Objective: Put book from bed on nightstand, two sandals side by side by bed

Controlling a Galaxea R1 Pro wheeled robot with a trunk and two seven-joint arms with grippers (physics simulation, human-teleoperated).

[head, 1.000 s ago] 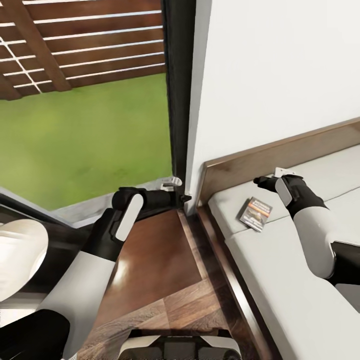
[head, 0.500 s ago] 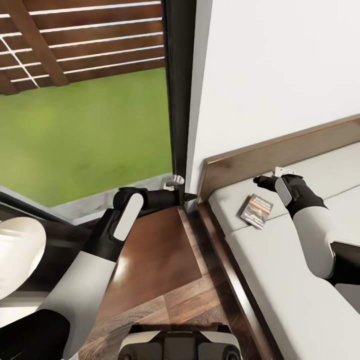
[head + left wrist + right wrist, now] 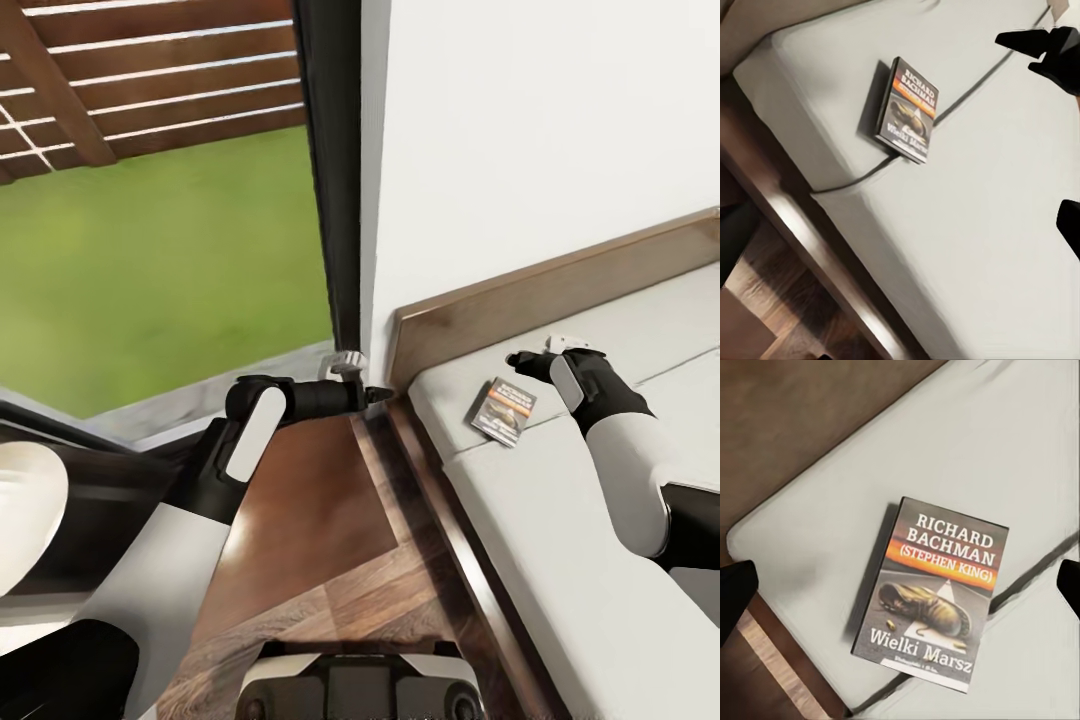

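whole head picture has slid a bit since the earlier frames, window post and headboard sit further left now, so that's the camera/base turning, not the stuff moving. book has drifted slightly left in frame with it, and the right arm looks parked in the same spot.

head view: the book lies flat on the bed, near the headboard corner on the side facing the window. right gripper hovers just beside the book, a bit past it toward the headboard, not touching. can't tell from here if it's spread or pinched. left gripper pokes out over the floor by the window frame, and its state is too small to read.

left wrist view: book sits face up by a mattress seam, with the right gripper dark at the edge, clear of the cover.

right wrist view: looking straight down at the book, title readable, dark fingertips far apart on either side, so that pincer is released and holding nothing.

my guess: it's lined up for the grab, book step not started, and no sandals in sight yet.
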